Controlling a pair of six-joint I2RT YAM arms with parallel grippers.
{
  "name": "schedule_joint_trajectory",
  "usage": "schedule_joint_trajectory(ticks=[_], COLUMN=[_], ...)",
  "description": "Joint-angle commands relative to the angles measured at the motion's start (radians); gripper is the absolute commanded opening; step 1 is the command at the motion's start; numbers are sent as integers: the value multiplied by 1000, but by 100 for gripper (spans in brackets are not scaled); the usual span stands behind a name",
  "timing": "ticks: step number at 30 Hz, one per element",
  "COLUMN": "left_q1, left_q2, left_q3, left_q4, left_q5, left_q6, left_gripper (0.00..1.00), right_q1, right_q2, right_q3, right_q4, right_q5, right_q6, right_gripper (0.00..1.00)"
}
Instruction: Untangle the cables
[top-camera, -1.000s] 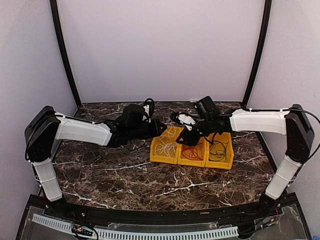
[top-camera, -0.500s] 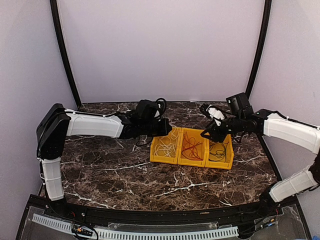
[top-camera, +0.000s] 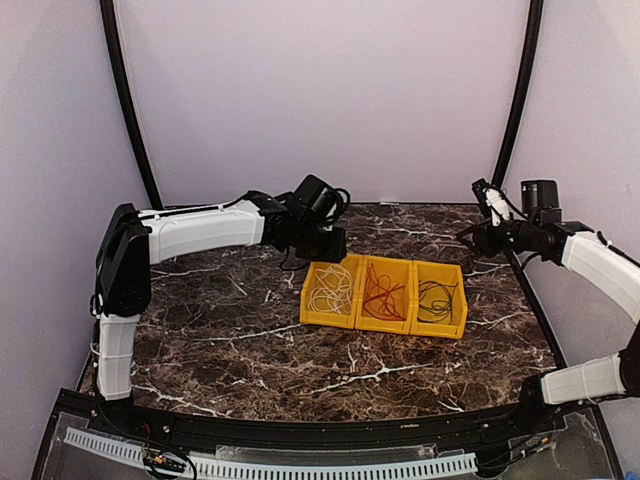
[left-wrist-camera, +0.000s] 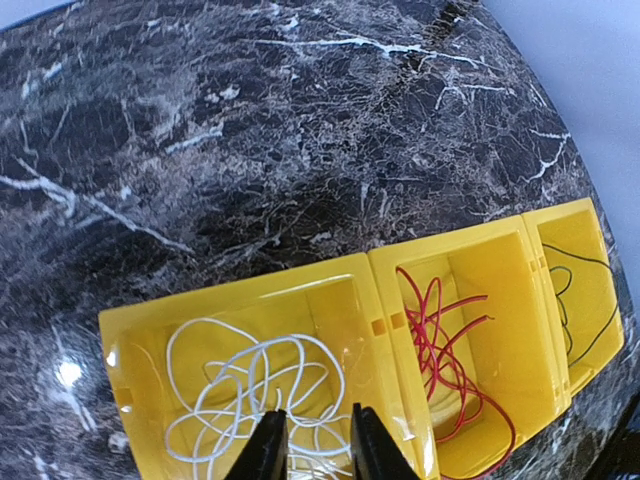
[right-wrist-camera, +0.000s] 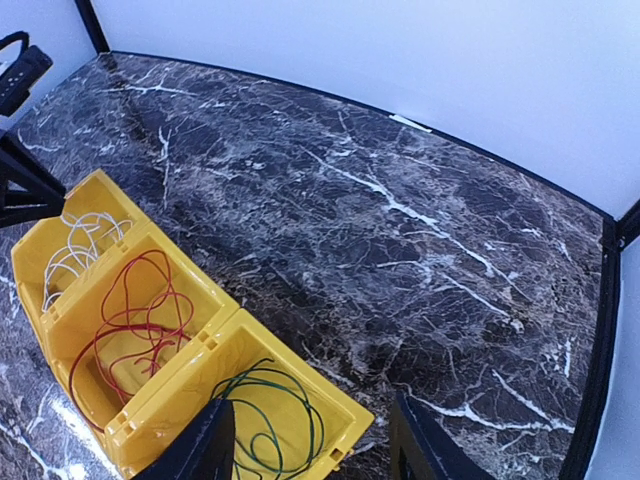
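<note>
Three yellow bins sit side by side on the desk, touching in a row that lies nearer the right edge than the left. We see the white cable looped loosely in the left bin, the red cable in the middle bin, and the black cable, which reads dark green from the right wrist, in the right bin. Each cable lies in its own bin, apart from the others. The left tool hangs over the left bin, its fingers only narrowly parted and grasping nothing. The right tool is raised near the desk's far right corner, well apart from the bins, about half open and released.
</note>
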Motion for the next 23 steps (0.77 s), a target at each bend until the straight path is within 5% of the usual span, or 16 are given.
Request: schedule_joint_trajectory(ticks=[1, 10, 16, 23], left_q1=[-2, -1, 53, 171], left_q2=[-41, -298, -589, -745], left_q3=[63, -96, -337, -468], left_q4=[-155, -57, 98, 147], left_q5=[-36, -174, -407, -382], left_q6=[57, 138, 263, 317], left_gripper=[31, 43, 82, 92], right_q1=[-59, -76, -76, -76], right_q2=[-4, -40, -77, -139], right_q3=[58, 140, 254, 286], right_q4=[63, 67, 37, 22], right_q5=[-68, -23, 112, 180], right_q6=[72, 161, 226, 209], right_gripper=[55, 56, 71, 78])
